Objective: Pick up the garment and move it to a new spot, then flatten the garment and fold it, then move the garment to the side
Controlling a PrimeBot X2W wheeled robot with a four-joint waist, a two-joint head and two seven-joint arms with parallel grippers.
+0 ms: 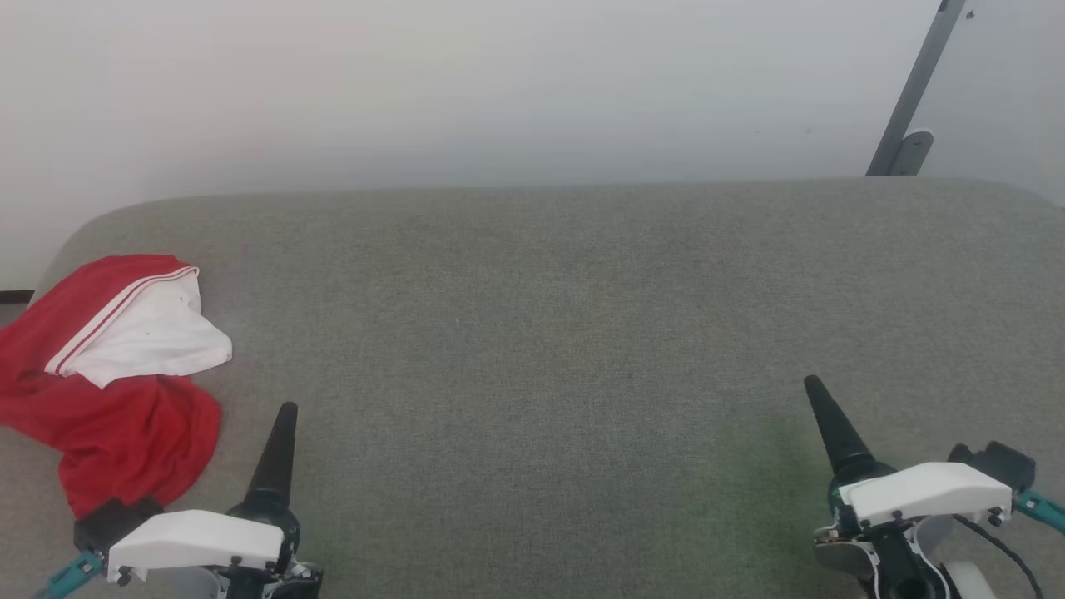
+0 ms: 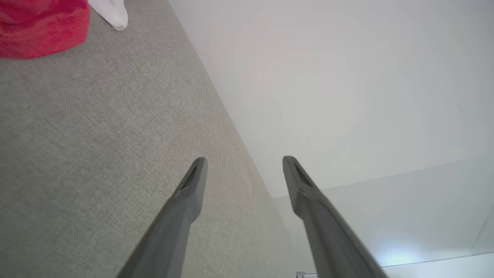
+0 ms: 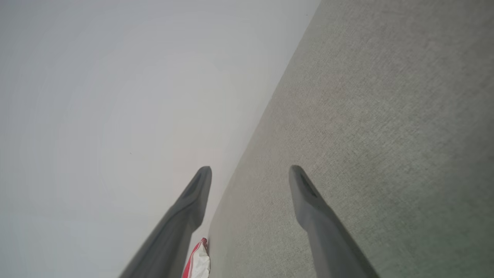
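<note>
Head view, task item: the garment, a bright red soft fabric shirt with a white panel and thin striped trim, lies crumpled at the far left of the grey woven padded surface, close to its rounded corner.
Head view, left arm: the dark two-fingered left gripper sits at lower left, just beside the garment's lower red fold. Contact cannot be confirmed.
Head view, right arm: the dark two-fingered right gripper sits at lower right over bare surface, well apart from the garment.
Left wrist view, jaw state: both fingers stand spread wide with nothing between them. Red and white cloth shows at the upper left corner.
Right wrist view, jaw state: both fingers stand spread wide and empty. A sliver of red-and-white cloth shows far off, beside one finger.
Task stage (judgement): pick-up not yet begun.
Hazard, thin pinch: closing on a single outer layer may lift one fold only, so the rest drags or slips free.
Hazard, edge loss: the garment lies near the surface's left edge, and a sideways nudge during approach could push it over.
Hazard, reach: the right arm must cross the whole surface. Converging fingers could collide over the bundle.
Hazard, snag: pointed fingertips pressed too low may catch the woven covering.
</note>
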